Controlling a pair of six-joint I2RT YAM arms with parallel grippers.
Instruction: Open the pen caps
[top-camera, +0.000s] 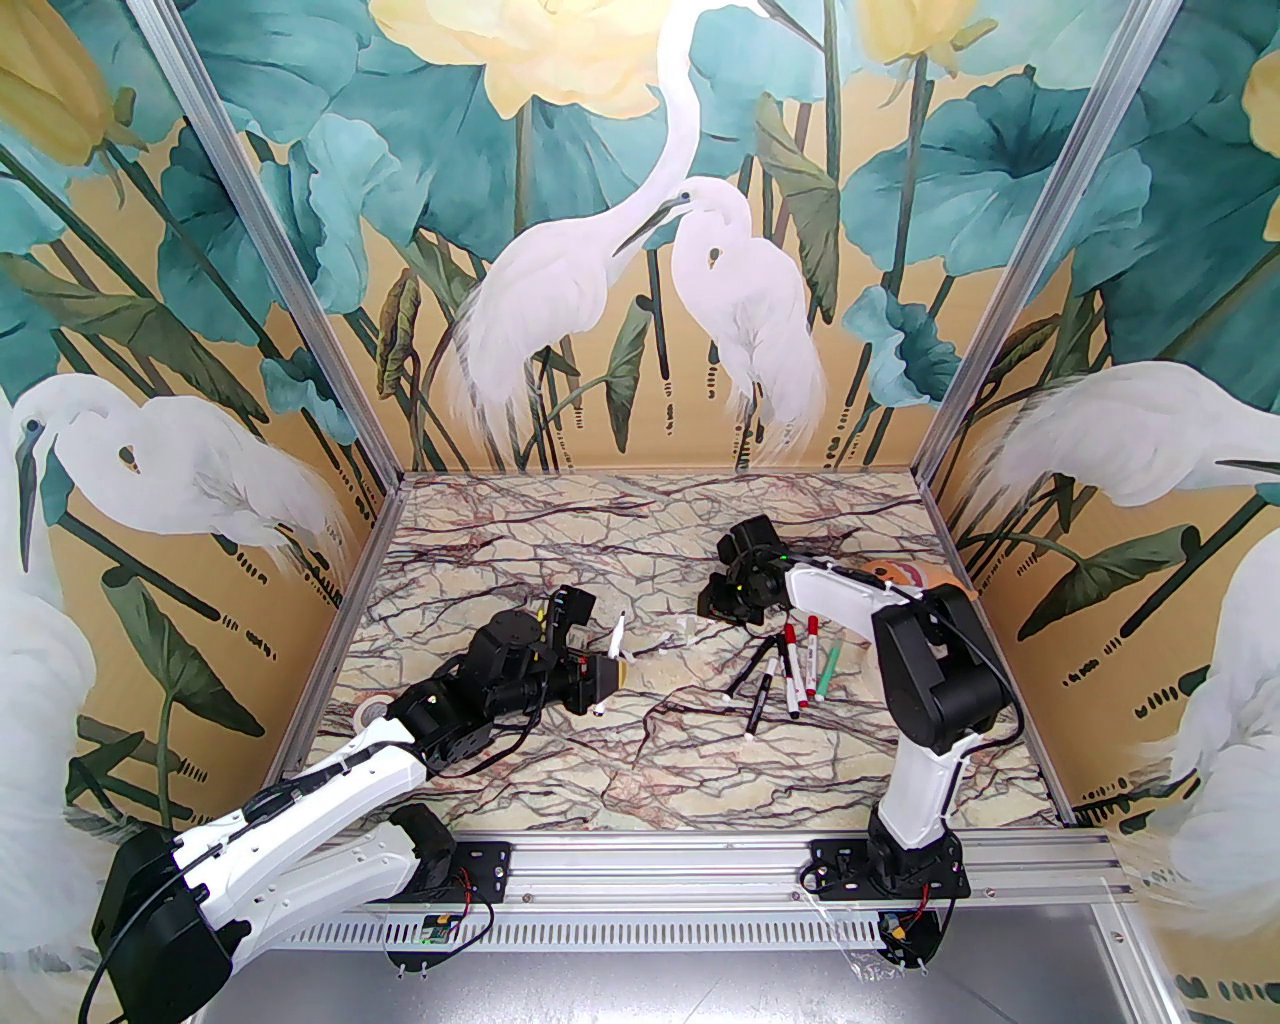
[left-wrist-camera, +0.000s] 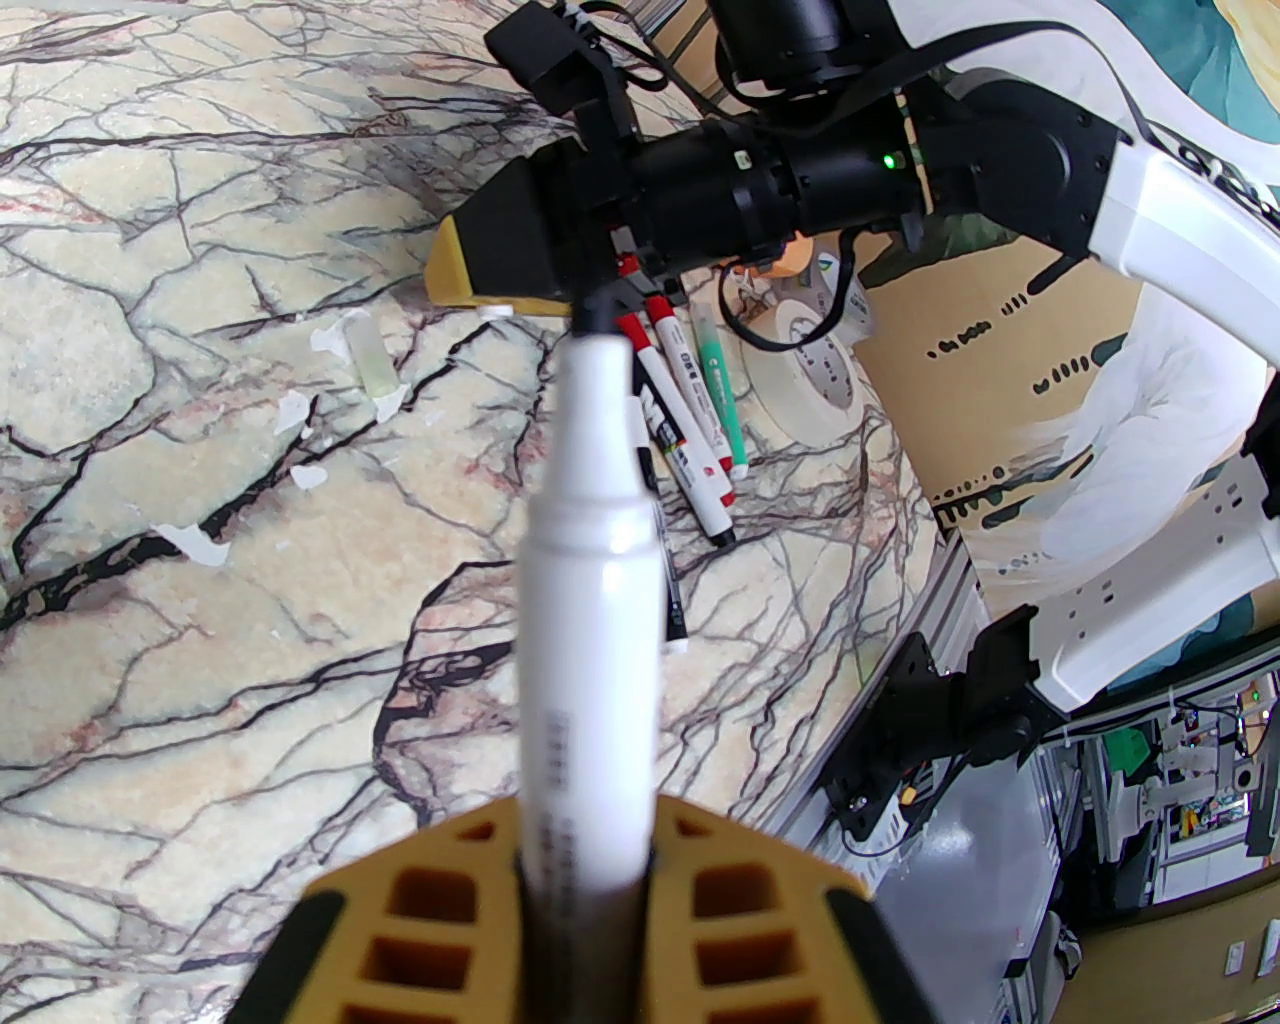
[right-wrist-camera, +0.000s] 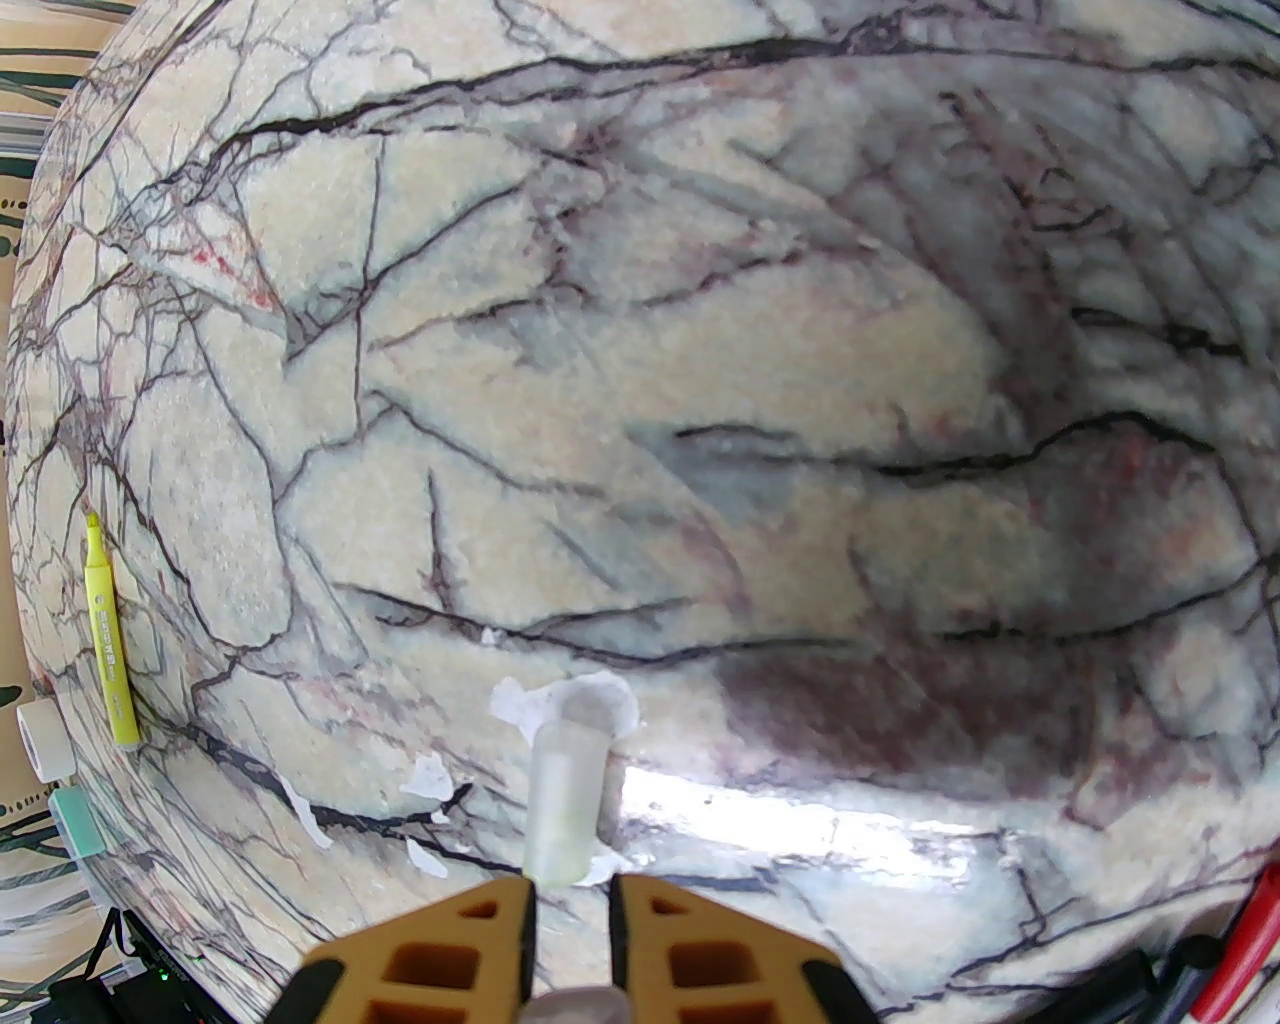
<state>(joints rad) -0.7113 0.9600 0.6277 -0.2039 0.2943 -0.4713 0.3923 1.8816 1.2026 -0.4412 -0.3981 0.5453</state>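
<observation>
Pen clamped in left jaws; right jaws pressed nearly together, clear cap lying on table just beyond their tips.

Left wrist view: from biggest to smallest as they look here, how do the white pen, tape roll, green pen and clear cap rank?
1. white pen, though it sits right at the camera, so nearness inflates it.
2. tape roll.
3. green pen, about as long as the roll but slimmer.
4. clear cap.

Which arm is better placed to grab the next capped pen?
Right. The right fingers hold only a small whitish piece and hang nearer the pile of pens; the left fingers grip a white pen.
</observation>
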